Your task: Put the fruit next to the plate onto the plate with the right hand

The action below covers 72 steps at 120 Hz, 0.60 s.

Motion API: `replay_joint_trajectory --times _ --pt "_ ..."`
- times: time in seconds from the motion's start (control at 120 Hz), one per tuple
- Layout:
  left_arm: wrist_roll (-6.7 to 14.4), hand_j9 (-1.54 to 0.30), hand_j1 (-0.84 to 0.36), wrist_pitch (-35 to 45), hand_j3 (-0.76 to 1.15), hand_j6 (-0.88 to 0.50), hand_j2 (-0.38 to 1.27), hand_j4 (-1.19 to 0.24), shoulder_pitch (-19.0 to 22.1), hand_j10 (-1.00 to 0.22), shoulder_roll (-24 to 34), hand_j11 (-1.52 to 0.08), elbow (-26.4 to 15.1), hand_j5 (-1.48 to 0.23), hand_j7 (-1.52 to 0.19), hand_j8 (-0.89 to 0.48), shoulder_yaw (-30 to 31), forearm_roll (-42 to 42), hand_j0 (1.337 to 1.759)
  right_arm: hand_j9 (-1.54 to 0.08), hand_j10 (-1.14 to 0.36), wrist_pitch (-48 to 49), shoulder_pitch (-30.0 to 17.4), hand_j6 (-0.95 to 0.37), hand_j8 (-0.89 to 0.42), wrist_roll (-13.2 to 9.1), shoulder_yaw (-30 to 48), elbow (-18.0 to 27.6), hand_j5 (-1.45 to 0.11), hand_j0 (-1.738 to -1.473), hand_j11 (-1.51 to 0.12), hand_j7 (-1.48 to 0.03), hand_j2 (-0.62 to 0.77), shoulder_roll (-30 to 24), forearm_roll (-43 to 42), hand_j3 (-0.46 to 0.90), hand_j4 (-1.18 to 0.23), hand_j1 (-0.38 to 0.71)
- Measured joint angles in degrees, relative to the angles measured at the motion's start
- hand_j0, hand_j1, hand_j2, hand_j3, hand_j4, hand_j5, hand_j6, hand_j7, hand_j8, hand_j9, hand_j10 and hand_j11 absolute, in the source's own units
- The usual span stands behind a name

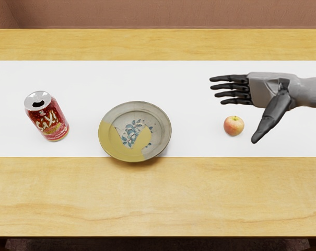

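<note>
Plainly the apple (233, 126) is the fruit meant: small, round, red and yellow, it sits alone on the white runner (173, 78), towards the runner's right end and nearer its front edge than its back one. I judge it light for this hand and firm, with a smooth skin that could slip under hard fingertips. Its round form will let it roll if it is nudged from one side only. The best hold would be across its widest girth, thumb on one flank and fingers on the opposite one, closing evenly from above.

The right hand (265, 89) hovers just behind and to the right of the apple, apart from it, spread wide and holding nothing. Its four fingers (228, 87) point left, and the thumb (267, 119) slants down beside the apple without touching it. The plate (135, 130) lies well to the left, near the runner's middle, with nothing on it. A red can (46, 116) stands towards the left end. The wooden table (158, 198) carries it all.
</note>
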Motion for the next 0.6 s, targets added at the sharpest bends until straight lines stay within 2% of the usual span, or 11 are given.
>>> replay_joint_trajectory --times 0.133,0.242,0.333,0.458,0.6 --pt "0.0 -0.32 0.06 0.0 0.0 -0.24 0.05 -0.24 0.0 -0.24 0.0 -0.32 0.0 -0.32 -0.32 -0.24 0.0 0.0 1.658 -0.05 -0.04 0.3 0.5 -0.04 -0.04 -1.3 0.4 -0.3 -0.05 -1.658 -0.05 -0.05 -0.01 1.0 -1.3 0.0 -0.04 -0.3" --pt "0.0 -0.32 0.06 0.0 0.0 -0.24 0.05 -0.24 0.0 -0.24 0.0 -0.32 0.0 -0.32 -0.32 -0.24 0.0 0.0 1.658 -0.05 -0.04 -1.2 1.3 -0.04 -0.04 -5.4 0.6 -1.8 -0.05 -1.658 -0.05 -0.05 -0.01 2.4 -3.0 0.0 -0.04 -0.3" --pt "0.0 -0.32 0.06 0.0 0.0 -0.24 0.05 -0.24 0.0 -0.24 0.0 -0.32 0.0 -0.32 -0.32 -0.24 0.0 0.0 1.658 -0.05 -0.04 -5.4 1.6 -0.04 -0.04 -7.3 0.7 -2.5 -0.05 -1.658 -0.05 -0.05 -0.01 3.2 -5.3 0.0 -0.04 -0.3" --pt "0.0 -0.32 0.06 0.0 0.0 -0.24 0.05 -0.24 0.0 -0.24 0.0 -0.32 0.0 -0.32 -0.32 -0.24 0.0 0.0 1.658 -0.05 -0.04 -13.8 2.4 -0.04 -0.04 -10.5 0.6 -2.6 -0.05 -1.658 -0.05 -0.05 -0.01 5.8 -16.8 0.0 -0.04 -0.3" --pt "0.0 -0.32 0.06 0.0 0.0 -0.24 0.05 -0.24 0.0 -0.24 0.0 -0.32 0.0 -0.32 -0.32 -0.24 0.0 0.0 1.658 -0.04 -0.04 -21.6 2.2 -0.04 -0.04 -12.7 0.1 -2.4 -0.04 -1.658 -0.04 -0.04 -0.01 8.5 -28.7 0.0 -0.04 -0.31"
